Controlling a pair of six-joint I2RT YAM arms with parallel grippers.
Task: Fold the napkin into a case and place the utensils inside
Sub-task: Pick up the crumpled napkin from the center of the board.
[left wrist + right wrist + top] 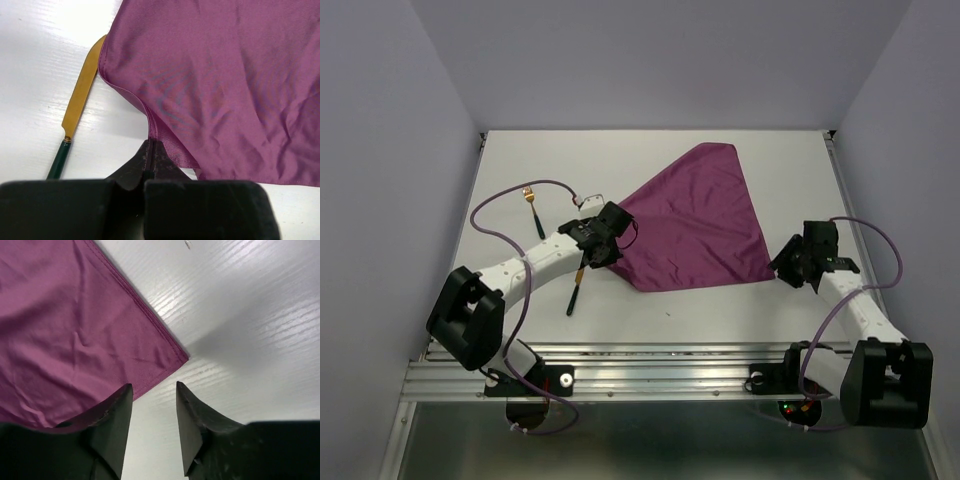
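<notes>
The napkin (698,215) lay on the white bench (720,312) as a plum-purple triangle, its point toward the far side and its long edge nearest the arms. At its left corner the cloth was doubled over (the hem rolled into a soft fold there), and the left jaws were closed tight on that folded edge, pinching the napkin between their tips. At the right near corner the right jaws stood partly open just above the bench, one finger (112,425) over the cloth's edge and the other (192,425) over bare bench, with nothing gripped between them. The knife (80,95) lay just beside the left corner, its gold blade tip touching the napkin's edge and its dark handle pointing toward the arms. The fork (534,212) lay farther left, well apart from the cloth.
</notes>
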